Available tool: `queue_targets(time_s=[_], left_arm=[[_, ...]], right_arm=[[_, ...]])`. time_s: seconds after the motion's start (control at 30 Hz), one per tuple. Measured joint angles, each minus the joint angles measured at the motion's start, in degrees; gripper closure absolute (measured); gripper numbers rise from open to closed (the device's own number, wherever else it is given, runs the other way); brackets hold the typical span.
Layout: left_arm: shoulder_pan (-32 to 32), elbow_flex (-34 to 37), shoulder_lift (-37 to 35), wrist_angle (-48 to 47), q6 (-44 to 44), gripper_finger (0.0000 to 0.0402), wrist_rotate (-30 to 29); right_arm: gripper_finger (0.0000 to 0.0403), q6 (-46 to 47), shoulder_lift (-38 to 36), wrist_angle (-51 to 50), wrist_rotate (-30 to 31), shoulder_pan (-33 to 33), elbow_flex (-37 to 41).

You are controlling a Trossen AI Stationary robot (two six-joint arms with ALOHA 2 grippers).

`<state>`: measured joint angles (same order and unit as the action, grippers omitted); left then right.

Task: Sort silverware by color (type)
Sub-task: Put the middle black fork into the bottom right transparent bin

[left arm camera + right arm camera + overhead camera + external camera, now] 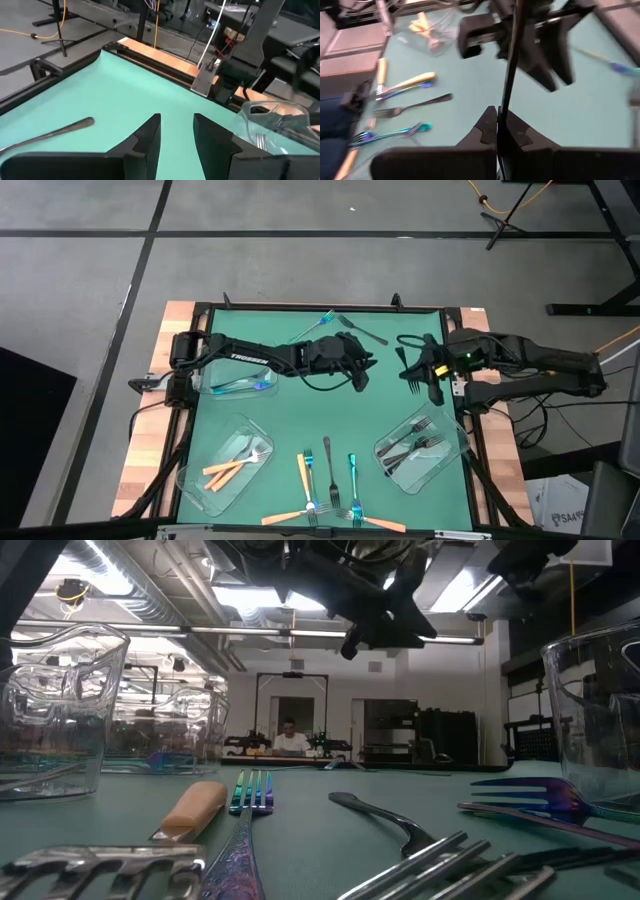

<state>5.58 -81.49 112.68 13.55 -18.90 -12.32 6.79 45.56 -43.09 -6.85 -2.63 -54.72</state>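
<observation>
My right gripper [497,112] hangs over the mat's right middle [420,375], shut on a slim dark fork [509,65]. My left gripper [176,120] stands open just left of it over the mat's middle [360,375], with nothing between its fingers. A blue-teal fork [325,320] and a dark fork [370,335] lie by the far edge. Loose orange [305,475], dark [327,460] and teal [353,480] forks lie flat near the front edge. My right gripper pinches the dark fork's thin shaft [501,106] between its two fingertips. The fork runs crosswise to the fingers, sticking out on both sides, and is lifted clear of the mat. Which end of the fork sits in the fingers, I cannot tell.
Three clear trays stand on the green mat: one at the left [235,380] with blue-teal forks, one at the near left [230,465] with orange forks, one at the near right [420,445] with dark forks. A raised black frame [320,307] borders the mat.
</observation>
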Motion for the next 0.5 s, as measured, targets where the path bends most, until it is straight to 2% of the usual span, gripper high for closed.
queue_targets(time_s=[0.3, 0.5], left_arm=[[-0.82, 0.0, 0.0, -1.34, 0.02, 0.0294, -0.03], [-1.19, 0.0, 0.0, -1.69, 0.02, 0.0294, -0.03]], right_arm=[[0.0403, 1.95, 4.07, -0.59, 3.51, 14.31, 0.0], [0.0403, 1.97, 6.12, -0.59, 3.82, 24.01, 0.0]])
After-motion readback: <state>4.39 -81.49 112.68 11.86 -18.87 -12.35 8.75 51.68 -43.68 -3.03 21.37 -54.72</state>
